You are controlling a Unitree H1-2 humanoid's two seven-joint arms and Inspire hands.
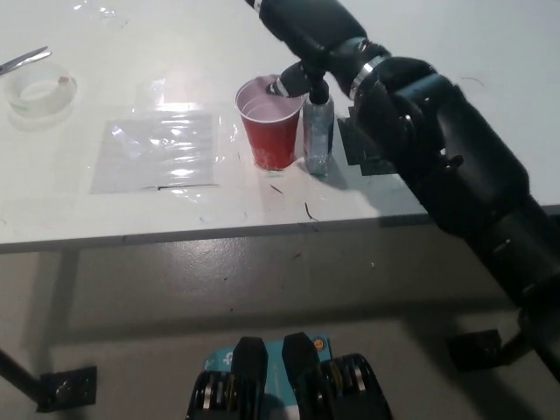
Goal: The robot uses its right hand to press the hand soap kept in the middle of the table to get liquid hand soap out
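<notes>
A clear soap bottle (318, 133) with a black pump head (297, 84) stands upright near the table's front edge. It touches the right side of a red cup (268, 125), and the spout reaches over the cup's rim. My black right hand (308, 24) hovers just above the pump. Its palm faces down and its fingers run out past the top of the picture. A dark part of the hand hangs close to the pump head; I cannot tell whether it touches. My white left hand is out of view.
A clear plastic sheet (157, 150) lies left of the cup. A tape roll (39, 92) and scissors (24, 60) sit at the far left. A black pad (366, 149) lies right of the bottle. The table's front edge (175, 234) runs below.
</notes>
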